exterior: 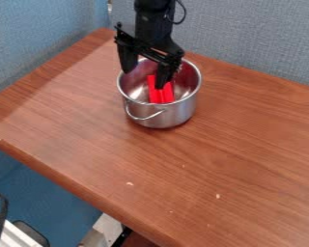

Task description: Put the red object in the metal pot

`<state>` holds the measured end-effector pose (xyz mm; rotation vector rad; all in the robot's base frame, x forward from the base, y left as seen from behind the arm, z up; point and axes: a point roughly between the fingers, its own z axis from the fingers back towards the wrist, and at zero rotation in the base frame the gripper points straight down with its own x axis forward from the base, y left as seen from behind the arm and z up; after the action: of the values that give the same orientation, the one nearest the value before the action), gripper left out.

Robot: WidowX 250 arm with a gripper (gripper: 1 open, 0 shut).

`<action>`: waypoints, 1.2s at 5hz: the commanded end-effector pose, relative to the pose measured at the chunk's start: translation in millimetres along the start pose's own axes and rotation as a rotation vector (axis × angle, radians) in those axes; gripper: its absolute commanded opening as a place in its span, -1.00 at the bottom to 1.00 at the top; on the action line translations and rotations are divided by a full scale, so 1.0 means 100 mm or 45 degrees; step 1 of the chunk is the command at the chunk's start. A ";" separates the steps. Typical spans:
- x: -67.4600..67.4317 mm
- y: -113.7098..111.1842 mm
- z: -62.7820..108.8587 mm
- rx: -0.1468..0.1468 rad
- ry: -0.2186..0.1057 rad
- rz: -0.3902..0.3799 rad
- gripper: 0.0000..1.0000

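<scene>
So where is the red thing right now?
The red object sits inside the metal pot, near the table's far edge, under the open fingers.

block (160,89): bright red | pot (158,106): shiny silver steel, red reflections inside | gripper (151,69): black | worktop (183,169): reddish-brown wood grain, few pale specks | wall (42,29): blue, textured
</scene>
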<state>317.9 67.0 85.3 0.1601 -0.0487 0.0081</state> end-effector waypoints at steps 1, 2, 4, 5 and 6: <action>0.06 0.05 0.14 0.000 -0.073 -0.074 1.00; 0.11 0.02 0.14 -0.012 -0.084 -0.173 1.00; 0.16 0.01 0.04 -0.029 -0.087 -0.256 1.00; 0.17 0.03 -0.05 -0.033 -0.081 -0.238 1.00; 0.17 0.04 -0.03 -0.037 -0.084 -0.286 1.00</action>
<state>328.5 63.2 65.8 0.1181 -0.0401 -0.2402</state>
